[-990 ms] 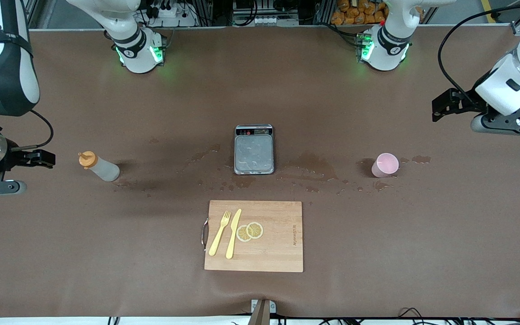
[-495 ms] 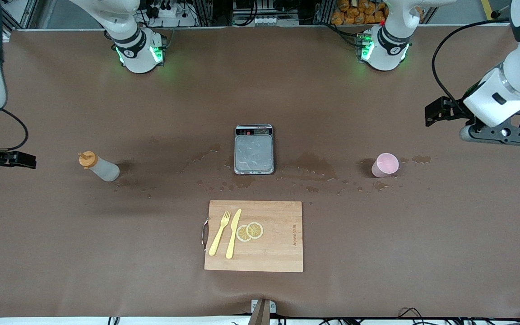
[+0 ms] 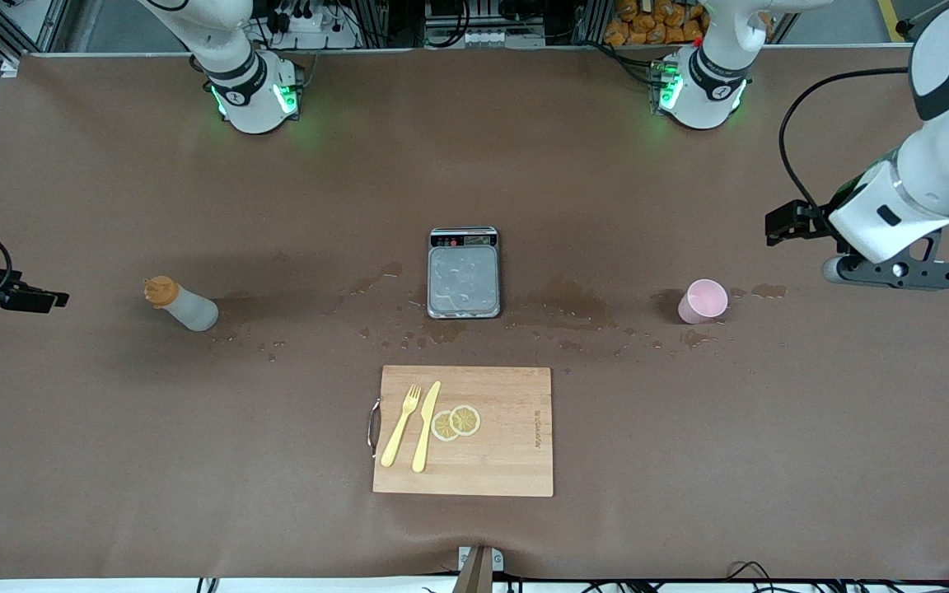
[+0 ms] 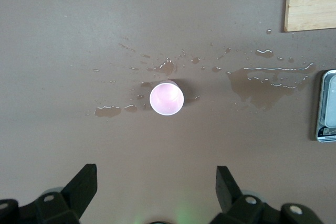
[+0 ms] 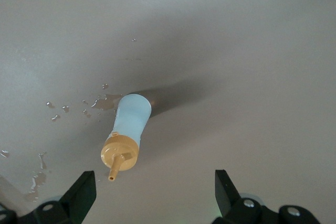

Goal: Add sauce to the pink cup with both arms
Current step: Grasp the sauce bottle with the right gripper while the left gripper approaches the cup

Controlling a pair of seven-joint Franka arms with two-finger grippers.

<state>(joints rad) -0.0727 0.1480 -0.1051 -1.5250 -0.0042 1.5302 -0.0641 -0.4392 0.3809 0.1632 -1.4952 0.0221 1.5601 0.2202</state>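
Front view: the sauce (image 3: pixel 182 305) stands upright on the brown worktop (image 3: pixel 689 428) toward the right arm's end, and the pink cup (image 3: pixel 703 301) stands toward the left arm's end, with a grey scale (image 3: pixel 464 273) between them and well apart from both. A wooden cutting board (image 3: pixel 507 432) lies nearer to the camera than the scale, carrying a yellow fork (image 3: pixel 401 425), a yellow knife (image 3: pixel 426 426) and two lemon slices (image 3: pixel 456 422). Wet patches (image 3: pixel 561 305) spot the worktop around the scale and the cup. The left pincer (image 3: pixel 886 272) hangs over the worktop near the cup. Of the right arm only a black piece shows at the frame's edge

Left wrist view: the left pincer (image 4: pixel 156 192) hangs over the worktop with its fingers (image 4: pixel 84 182) spread wide and nothing between them; the pink cup (image 4: pixel 167 98) stands upright among the wet patches, its mouth facing up

Right wrist view: the right pincer (image 5: pixel 155 195) is likewise wide open and empty, over the worktop beside the sauce (image 5: pixel 127 132), whose orange cap (image 5: pixel 119 153) and nozzle are in plain sight
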